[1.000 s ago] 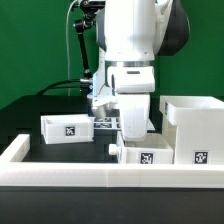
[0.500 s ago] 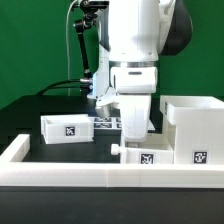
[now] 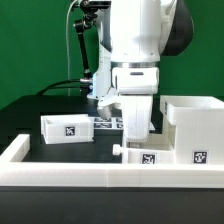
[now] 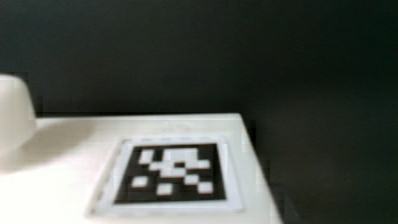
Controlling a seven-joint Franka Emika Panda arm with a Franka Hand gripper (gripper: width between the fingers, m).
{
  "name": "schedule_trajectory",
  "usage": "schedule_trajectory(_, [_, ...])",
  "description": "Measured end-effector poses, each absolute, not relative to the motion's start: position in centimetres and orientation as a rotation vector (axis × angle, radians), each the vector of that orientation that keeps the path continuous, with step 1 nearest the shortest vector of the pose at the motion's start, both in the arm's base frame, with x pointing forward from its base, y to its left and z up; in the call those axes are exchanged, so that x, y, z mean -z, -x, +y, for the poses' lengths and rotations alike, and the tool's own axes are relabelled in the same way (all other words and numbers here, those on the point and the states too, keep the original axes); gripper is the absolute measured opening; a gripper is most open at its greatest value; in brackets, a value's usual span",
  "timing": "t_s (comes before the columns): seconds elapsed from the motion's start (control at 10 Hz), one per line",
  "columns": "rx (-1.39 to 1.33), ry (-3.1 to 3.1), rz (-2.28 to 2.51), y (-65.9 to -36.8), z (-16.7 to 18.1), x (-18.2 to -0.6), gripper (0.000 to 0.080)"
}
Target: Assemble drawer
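Observation:
My gripper (image 3: 134,128) is lowered onto a small white box tray (image 3: 150,157) near the front border wall. The fingertips are hidden behind the tray's wall and appear closed on it. This tray has a knob (image 3: 118,150) on the side toward the exterior view's left and a square tag (image 3: 147,158). The wrist view shows the tray's tagged face (image 4: 175,172) close up and a white rounded part (image 4: 15,125) beside it; no fingers show there. A second tagged tray (image 3: 68,128) stands at the exterior view's left. The large hollow casing (image 3: 195,130) stands at the right.
The low white border wall (image 3: 90,176) runs along the front and up the left side. The marker board (image 3: 104,123) lies flat behind the gripper. A black stand with cables (image 3: 78,60) rises at the back. The tabletop is dark.
My gripper and the tray under it shifted a little toward the exterior view's right in the first half second. Since then both have moved a little further right.

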State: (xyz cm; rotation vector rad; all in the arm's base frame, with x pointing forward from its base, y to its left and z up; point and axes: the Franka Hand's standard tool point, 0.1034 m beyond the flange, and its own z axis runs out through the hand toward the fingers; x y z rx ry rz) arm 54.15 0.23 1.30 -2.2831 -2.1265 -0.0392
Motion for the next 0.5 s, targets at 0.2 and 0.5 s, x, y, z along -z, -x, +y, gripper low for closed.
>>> schedule_trajectory(0.2, [0.041, 2.271, -2.134, -54.25, 0.8, -1.23, 0.0041])
schedule_trajectory(0.5, [0.029, 2.272, -2.125, -54.49, 1.41, -1.2, 0.0041])
